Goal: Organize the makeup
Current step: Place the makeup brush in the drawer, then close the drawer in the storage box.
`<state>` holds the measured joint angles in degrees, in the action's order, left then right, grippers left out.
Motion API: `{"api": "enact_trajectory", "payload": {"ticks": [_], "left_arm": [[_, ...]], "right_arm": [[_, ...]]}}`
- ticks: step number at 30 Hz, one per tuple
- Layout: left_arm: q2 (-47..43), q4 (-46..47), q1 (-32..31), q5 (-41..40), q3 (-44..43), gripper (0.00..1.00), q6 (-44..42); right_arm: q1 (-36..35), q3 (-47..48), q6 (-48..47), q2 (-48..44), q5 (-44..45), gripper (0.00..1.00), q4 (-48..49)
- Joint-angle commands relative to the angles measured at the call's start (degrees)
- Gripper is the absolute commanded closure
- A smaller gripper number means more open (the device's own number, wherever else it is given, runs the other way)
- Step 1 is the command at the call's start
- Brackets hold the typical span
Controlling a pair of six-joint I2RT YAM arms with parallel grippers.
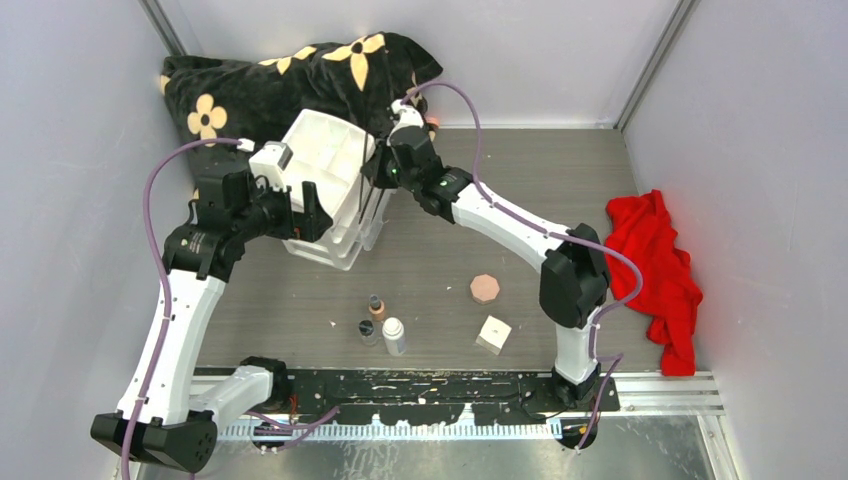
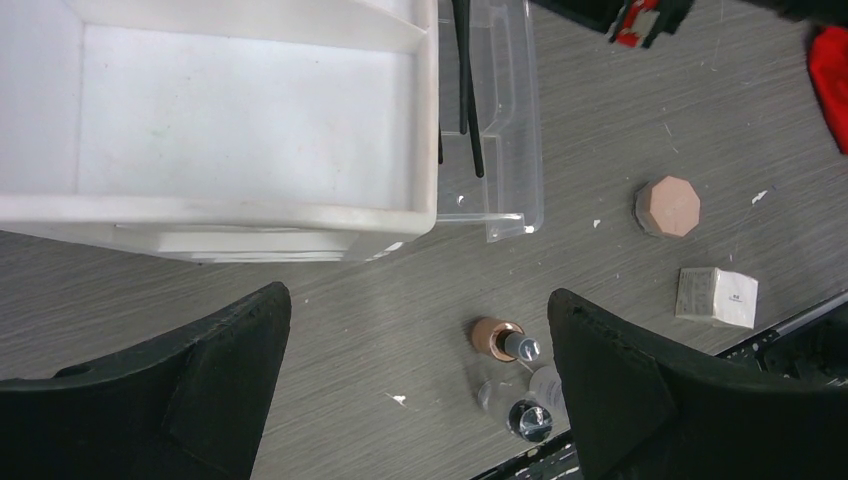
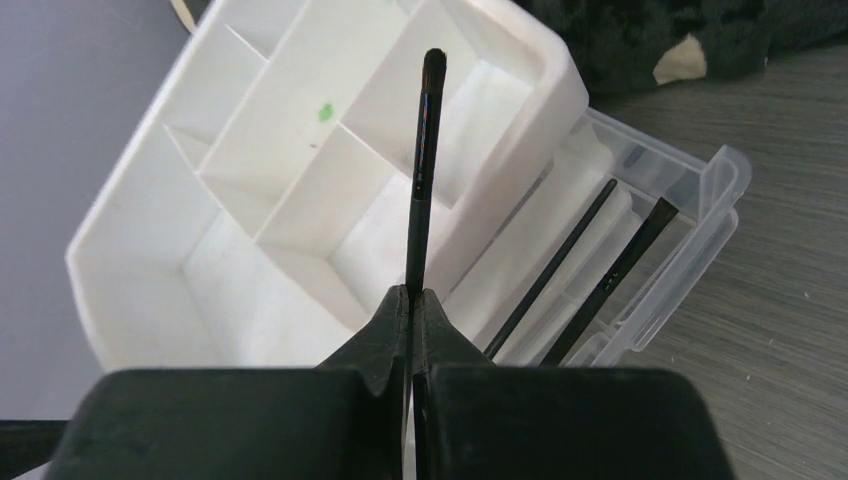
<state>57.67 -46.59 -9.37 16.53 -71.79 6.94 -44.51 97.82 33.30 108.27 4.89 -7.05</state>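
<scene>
The right pincer (image 3: pixel 412 300) is clenched on the middle of a thin black stick (image 3: pixel 425 150). The stick's long axis runs out both ways from the tips, so its far end hangs over the back compartments of the white organizer (image 3: pixel 150 300). The clear drawer (image 3: pixel 715 195) juts open from the organizer's lower side, off to one side of the held stick and below it. Two other sticks (image 3: pixel 615 265) lie in it, roughly parallel to each other and slanted away from the held one. To join them, I judge, the held stick must swing sideways and down and tilt to their line.

The left pincer (image 2: pixel 418 300) is released, its fingers wide with nothing held between them, just beside the organizer's near wall.

Counted: three sticks, two bottles, one jar, one compact, one cube. The tan bottle (image 1: pixel 376 308), white bottle (image 1: pixel 394 337) and jar (image 1: pixel 367 331) stand clustered near the table's front edge, nearer the free left arm. The compact (image 1: pixel 485 288) and cube (image 1: pixel 493 333) sit apart, toward the right arm's side.
</scene>
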Motion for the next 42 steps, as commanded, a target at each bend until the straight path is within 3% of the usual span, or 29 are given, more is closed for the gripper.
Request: {"api": "enact_trajectory", "payload": {"ticks": [1, 5, 8, 12, 18, 22, 27, 34, 42], "left_arm": [[-0.8, 0.6, 0.2, 0.2, -1.2, 0.0, -1.1], [-0.4, 1.2, 0.2, 0.2, -0.6, 0.0, -1.1], [0.2, 1.6, 0.2, 0.5, -0.4, 0.0, -0.9], [0.5, 2.1, 0.2, 1.0, -0.3, 0.0, -0.6], [0.5, 2.1, 0.2, 0.2, -0.3, 0.0, -0.7], [1.1, 2.2, 0.2, 0.2, -0.3, 0.0, -0.8], [1.2, 2.3, 0.2, 0.2, -0.4, 0.0, -0.8], [0.6, 1.0, 0.2, -0.7, -1.4, 0.0, -1.2], [0.3, -0.2, 0.2, -1.6, -2.4, 0.0, -1.4]], "right_arm": [[-0.3, -0.6, 1.3, 0.9, 1.0, 0.99, 4.9], [-0.8, -2.7, 1.1, -0.9, 3.5, 0.98, 4.9], [-0.9, -4.8, -0.1, -2.6, 4.0, 0.74, 5.5], [-0.8, -5.5, -2.1, -3.3, 2.9, 0.58, 5.1], [-1.1, -7.7, -4.7, -6.5, 1.8, 0.56, 6.6], [-1.5, -11.9, -7.5, -12.0, 2.9, 0.61, 9.5], [-1.5, -16.2, -9.6, -16.7, 9.4, 0.98, 7.7], [-0.1, -18.3, -8.9, -14.1, 11.9, 0.99, 2.4], [0.1, -11.2, -8.9, -5.0, 12.3, 0.99, -2.8]]}}
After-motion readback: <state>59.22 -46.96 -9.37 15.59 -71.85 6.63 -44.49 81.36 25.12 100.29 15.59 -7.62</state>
